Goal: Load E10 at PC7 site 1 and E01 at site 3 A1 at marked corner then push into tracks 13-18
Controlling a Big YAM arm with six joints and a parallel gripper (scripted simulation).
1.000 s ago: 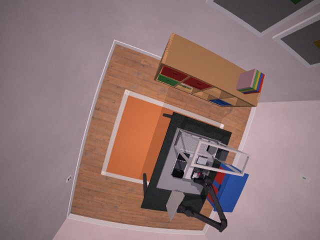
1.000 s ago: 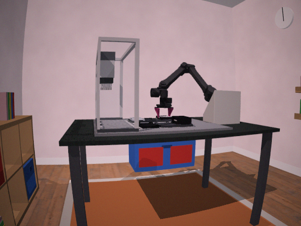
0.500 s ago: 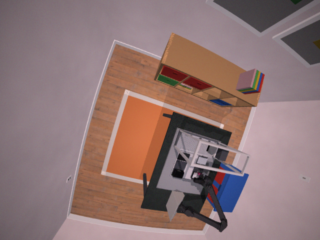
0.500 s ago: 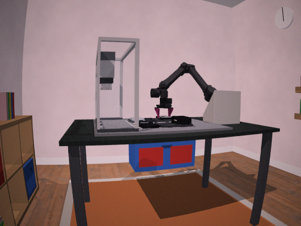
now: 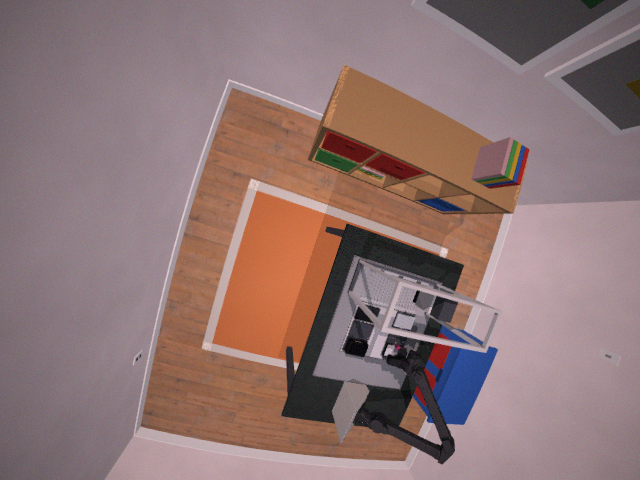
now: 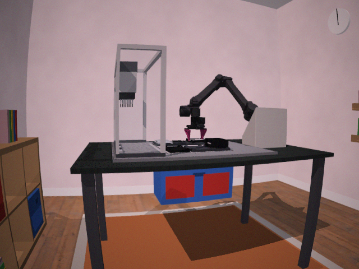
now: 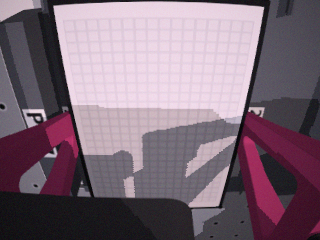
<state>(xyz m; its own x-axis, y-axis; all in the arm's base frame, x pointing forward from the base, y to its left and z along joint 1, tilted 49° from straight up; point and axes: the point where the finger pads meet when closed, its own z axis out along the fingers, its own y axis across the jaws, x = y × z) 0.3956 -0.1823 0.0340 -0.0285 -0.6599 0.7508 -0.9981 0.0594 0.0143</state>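
Dark arm (image 6: 229, 87) over black table (image 6: 87, 162).

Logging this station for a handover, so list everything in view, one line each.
Table: one, black, over the orange rug.
Deck plate: one, grey, on the table.
Instrument frame: one, pale grey, at the deck's left in the exterior view.
Well plate: one, white with a fine grid, between the fingers.
Deep-well block: one, black, on the deck.
Cabinet: one, blue and red, behind the table.
Shelf unit: one, wooden, by the wall.
Clock: one, white, on the wall.
Arm: one, black.
Hand: one, magenta fingers, shut on the plate's long sides.
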